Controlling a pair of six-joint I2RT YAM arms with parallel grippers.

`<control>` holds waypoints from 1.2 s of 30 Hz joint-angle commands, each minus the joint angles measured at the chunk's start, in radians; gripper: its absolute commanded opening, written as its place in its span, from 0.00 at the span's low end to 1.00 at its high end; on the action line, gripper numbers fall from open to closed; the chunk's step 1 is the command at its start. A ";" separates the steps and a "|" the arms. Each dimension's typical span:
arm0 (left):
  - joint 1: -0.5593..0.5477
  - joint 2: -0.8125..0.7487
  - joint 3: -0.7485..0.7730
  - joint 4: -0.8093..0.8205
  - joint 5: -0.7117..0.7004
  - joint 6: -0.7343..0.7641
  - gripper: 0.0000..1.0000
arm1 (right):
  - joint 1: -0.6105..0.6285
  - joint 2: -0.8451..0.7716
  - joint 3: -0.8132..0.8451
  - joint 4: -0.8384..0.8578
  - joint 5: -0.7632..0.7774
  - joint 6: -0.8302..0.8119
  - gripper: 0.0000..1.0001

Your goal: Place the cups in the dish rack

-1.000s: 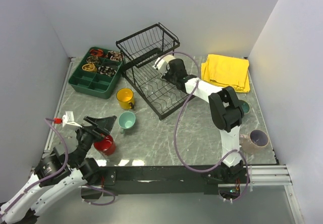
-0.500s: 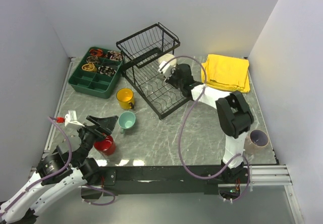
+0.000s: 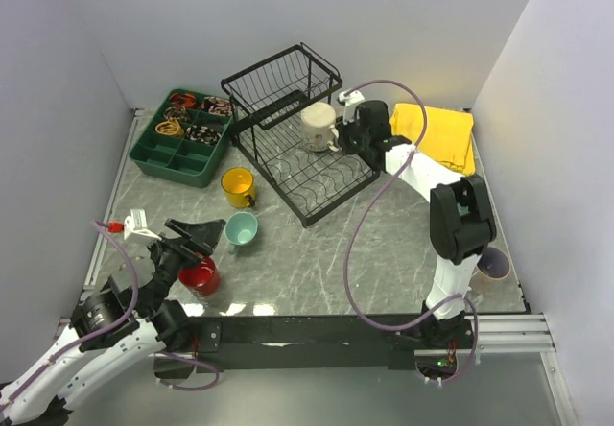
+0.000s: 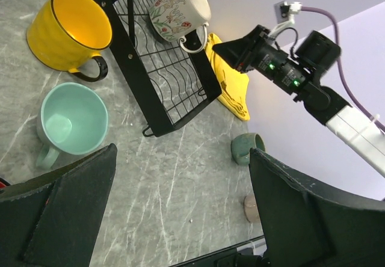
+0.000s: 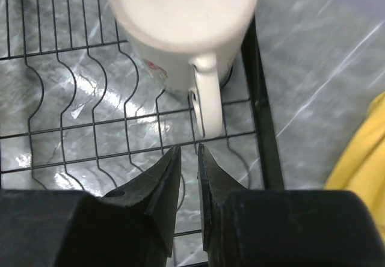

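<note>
The cream cup (image 3: 317,126) stands mouth-down on the flat tray of the black dish rack (image 3: 288,172), its handle toward my right gripper (image 3: 343,138). In the right wrist view the cup (image 5: 180,26) is just ahead of the gripper (image 5: 188,150), whose jaws are a narrow gap apart, empty, just short of the handle. My left gripper (image 3: 192,232) is wide open above the red mug (image 3: 199,275). The yellow mug (image 3: 237,186) and teal mug (image 3: 241,229) stand left of the rack. The pink mug (image 3: 494,265) is at the right front. The grey-green mug (image 4: 246,148) stands upright.
A green compartment tray (image 3: 182,136) with small items sits at the back left. A yellow cloth (image 3: 436,133) lies at the back right beside the rack. The rack's raised basket (image 3: 278,85) stands at the back. White walls close in on three sides.
My right arm swung right and back, stood the cream cup mouth-down on the rack tray, let go and drew away. The left gripper barely moved.
</note>
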 commanded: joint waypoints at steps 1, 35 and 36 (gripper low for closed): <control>0.002 0.024 0.017 0.042 0.015 0.015 0.96 | -0.044 0.077 0.108 -0.139 -0.074 0.170 0.26; 0.002 0.145 0.028 0.119 0.007 0.042 0.96 | -0.065 0.191 0.335 -0.202 -0.206 0.208 0.31; 0.000 0.171 0.030 0.121 0.006 0.033 0.96 | -0.075 0.150 0.294 -0.203 -0.214 0.185 0.31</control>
